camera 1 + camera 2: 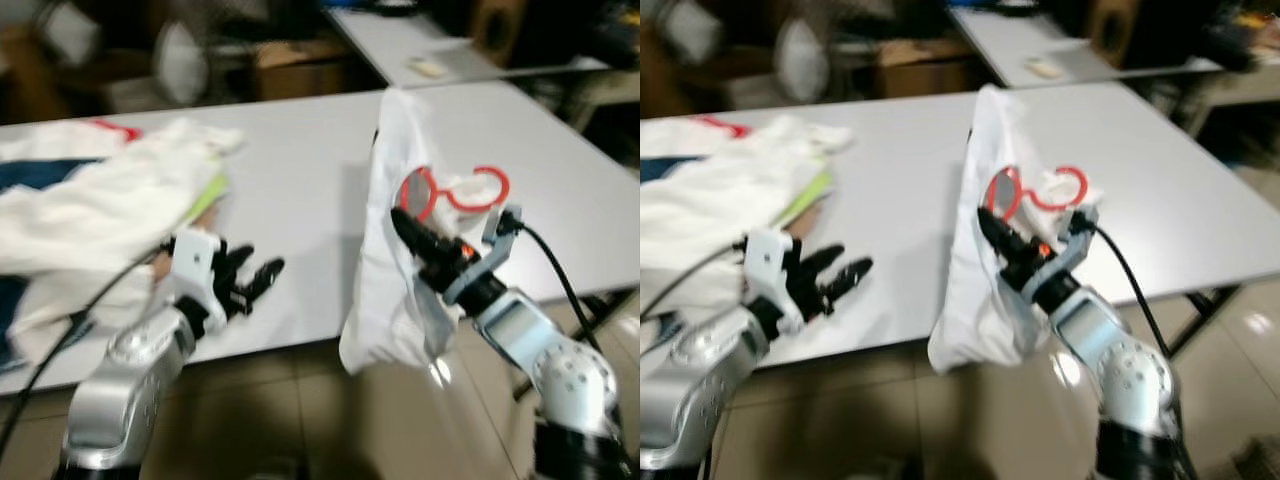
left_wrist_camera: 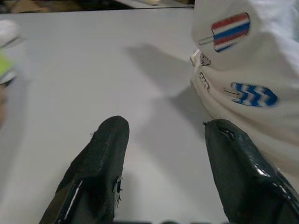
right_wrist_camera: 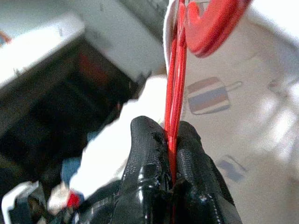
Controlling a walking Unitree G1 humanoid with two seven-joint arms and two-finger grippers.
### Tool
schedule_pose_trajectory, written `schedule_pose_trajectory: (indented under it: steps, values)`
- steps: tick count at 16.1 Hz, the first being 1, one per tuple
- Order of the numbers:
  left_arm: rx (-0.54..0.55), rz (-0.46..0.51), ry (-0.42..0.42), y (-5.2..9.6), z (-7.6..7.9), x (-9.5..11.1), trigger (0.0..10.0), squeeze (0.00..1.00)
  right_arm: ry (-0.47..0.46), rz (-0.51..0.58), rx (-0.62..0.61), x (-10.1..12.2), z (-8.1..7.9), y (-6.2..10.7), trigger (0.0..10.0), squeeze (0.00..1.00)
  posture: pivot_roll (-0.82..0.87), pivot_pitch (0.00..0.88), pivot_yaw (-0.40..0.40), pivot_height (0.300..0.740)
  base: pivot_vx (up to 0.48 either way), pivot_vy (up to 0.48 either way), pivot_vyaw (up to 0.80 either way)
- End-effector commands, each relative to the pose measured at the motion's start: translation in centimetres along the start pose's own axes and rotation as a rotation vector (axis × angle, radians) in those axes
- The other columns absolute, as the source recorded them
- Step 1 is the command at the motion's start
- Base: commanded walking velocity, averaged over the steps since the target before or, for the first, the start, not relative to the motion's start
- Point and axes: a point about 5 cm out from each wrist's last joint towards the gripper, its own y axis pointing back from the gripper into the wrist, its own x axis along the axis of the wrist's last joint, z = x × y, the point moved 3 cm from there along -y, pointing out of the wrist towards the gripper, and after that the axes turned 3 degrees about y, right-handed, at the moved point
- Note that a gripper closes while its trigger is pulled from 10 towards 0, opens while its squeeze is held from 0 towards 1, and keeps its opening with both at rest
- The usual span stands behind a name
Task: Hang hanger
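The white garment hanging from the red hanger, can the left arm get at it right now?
Probably yes: the left pincer is open over bare table, with the white garment hanging just beside it.

the left arm reaches in from seven o'clock, its silver forearm ending in the left gripper [image 1: 250, 283], whose two black fingers [image 2: 96, 172] stand spread apart and point toward two o'clock. the right arm comes up from five o'clock, elbow bent, wrist tilted toward eleven o'clock. the right gripper [image 1: 412, 232] is raised higher than the left one, its fingers [image 3: 149, 158] pressed together on a thin red hanger [image 3: 175, 100].
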Motion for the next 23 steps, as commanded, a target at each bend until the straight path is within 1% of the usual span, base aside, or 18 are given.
schedule_pose_trajectory:
  steps: [1,2,3,6,7,9,11,13,15,17,18,23]
  values:
    - [0.006,0.002,-0.015,0.0,0.0,0.3,10.0,0.0,0.013,-0.032,0.04,-0.3,-1.3,-0.2,10.0,0.0,-0.02,0.0,0.022,0.74,0.0,0.0,0.8]
    - [0.002,-0.006,-0.017,0.1,0.1,0.1,10.0,0.0,0.025,-0.058,0.051,-0.6,-1.7,0.2,10.0,0.0,-0.02,0.0,0.022,0.74,0.0,0.0,0.8]
    - [-0.003,-0.015,-0.027,0.2,0.3,-0.2,10.0,0.0,0.042,-0.077,0.037,-1.0,-1.7,0.5,10.0,0.0,-0.02,0.0,0.009,0.74,0.0,0.0,0.8]
    - [-0.005,-0.005,-0.016,0.4,0.6,-0.4,10.0,0.0,0.066,-0.109,0.009,-1.6,-1.2,1.3,10.0,0.0,-0.02,0.0,0.02,0.74,0.0,0.0,0.8]
    - [-0.017,-0.011,-0.031,0.3,0.8,-0.5,10.0,0.0,0.077,-0.127,-0.011,-1.9,-1.1,1.9,10.0,0.0,-0.03,0.0,0.022,0.74,0.0,0.0,0.8]
    - [-0.025,-0.009,-0.027,0.3,1.0,-0.6,10.0,0.0,0.077,-0.131,-0.038,-2.1,-0.8,2.3,10.0,0.0,-0.03,0.0,0.021,0.74,0.0,0.0,0.8]
    - [-0.032,-0.008,-0.023,0.3,1.2,-0.7,10.0,0.0,0.074,-0.14,-0.044,-2.5,-0.8,2.8,10.0,0.0,-0.04,0.0,0.024,0.74,0.0,0.0,0.8]
    - [-0.053,-0.032,-0.074,0.2,1.5,-1.1,10.0,0.0,0.074,-0.16,-0.057,-3.1,-0.6,3.2,10.0,0.0,-0.03,0.0,0.022,0.74,0.0,0.0,0.8]
    - [-0.051,-0.025,-0.06,0.2,1.6,-1.1,10.0,0.0,0.074,-0.173,-0.06,-3.4,-0.5,3.4,10.0,0.0,-0.03,0.0,0.019,0.74,0.0,0.0,0.8]
    - [-0.054,-0.024,-0.063,0.2,1.6,-1.0,10.0,0.0,0.077,-0.18,-0.064,-3.5,-0.4,3.5,10.0,0.0,-0.03,0.0,0.017,0.74,0.0,0.0,0.8]
    - [-0.052,-0.025,-0.066,0.4,1.6,-1.1,10.0,0.0,0.08,-0.19,-0.082,-3.7,0.0,3.7,10.0,0.0,-0.02,0.0,0.015,0.74,0.0,0.0,0.8]
    - [-0.048,-0.023,-0.068,0.4,1.5,-1.1,10.0,0.0,0.079,-0.191,-0.092,-3.9,0.2,3.9,10.0,0.0,-0.02,0.0,0.018,0.74,0.0,0.0,0.8]
